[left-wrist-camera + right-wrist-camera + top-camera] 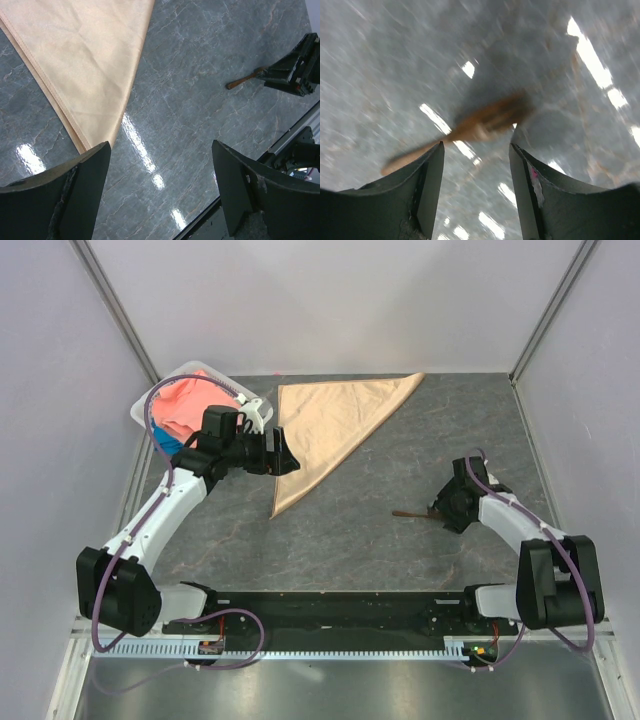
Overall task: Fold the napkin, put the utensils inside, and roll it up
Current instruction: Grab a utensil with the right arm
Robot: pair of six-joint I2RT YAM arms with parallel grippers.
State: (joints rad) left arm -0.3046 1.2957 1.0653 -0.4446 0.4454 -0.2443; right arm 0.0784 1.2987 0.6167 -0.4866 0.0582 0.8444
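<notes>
The peach-gold napkin (pixel 335 430) lies folded into a triangle at the back middle of the table; it also shows in the left wrist view (pixel 85 65). My left gripper (pixel 285 455) is open and empty, hovering at the napkin's left edge near its lower corner. The small brown fork (pixel 410 513) lies flat on the table at the right; it shows in the left wrist view (pixel 245 79) and, blurred, in the right wrist view (pixel 470 127). My right gripper (pixel 440 508) is closing just above the fork's tine end, with the fork lying just beyond the fingertips.
A clear bin (pixel 160 390) at the back left holds a coral-pink cloth (pixel 190 400) and a blue cloth (pixel 168 445). White walls enclose the table on three sides. The black base rail (pixel 330 610) runs along the near edge.
</notes>
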